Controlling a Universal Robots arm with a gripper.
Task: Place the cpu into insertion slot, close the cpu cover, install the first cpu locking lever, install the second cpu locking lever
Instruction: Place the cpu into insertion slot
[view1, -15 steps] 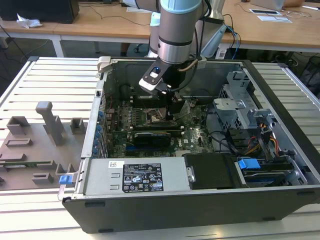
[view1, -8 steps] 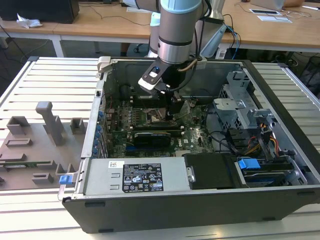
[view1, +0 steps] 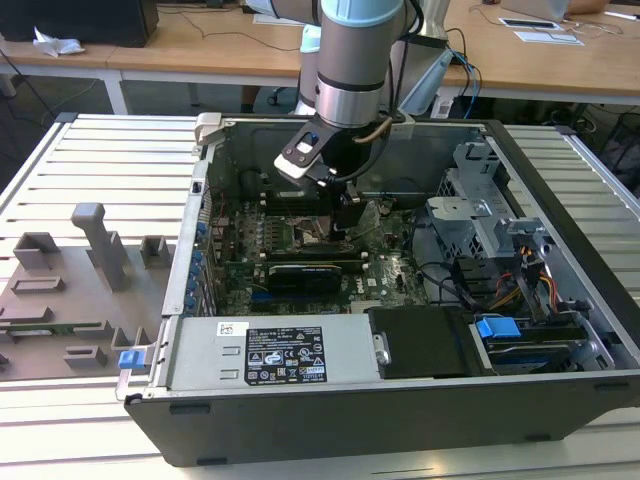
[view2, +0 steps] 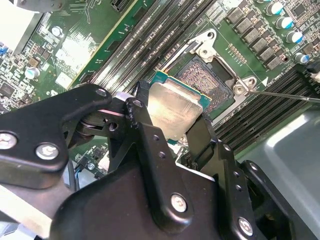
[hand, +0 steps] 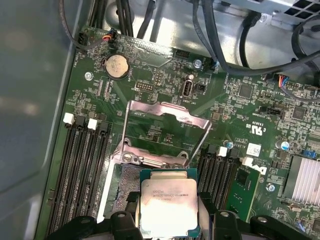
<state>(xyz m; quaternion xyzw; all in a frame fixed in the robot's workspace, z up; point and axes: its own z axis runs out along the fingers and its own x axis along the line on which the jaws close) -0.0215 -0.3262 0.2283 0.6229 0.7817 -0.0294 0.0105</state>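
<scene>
Hand (view2: 169, 116) gripping the cpu (hand: 168, 206) by its edges, insertion slot (view2: 210, 80) half hidden underneath, cpu cover (hand: 165, 112) raised just beyond

The cpu (hand: 168, 206), a flat square chip with a silvery-grey top and thin green rim, is pinched at 2 opposite edges by the gripper (view2: 170, 112), top face up, hanging just over the insertion slot (view2: 207, 80) and not yet seated. The slot is a square socket with a dark, pin-speckled centre, lying just left of centre in the exterior view. The cpu cover (hand: 170, 112), a thin silvery frame with 1 large window, is swung open off the slot.
</scene>
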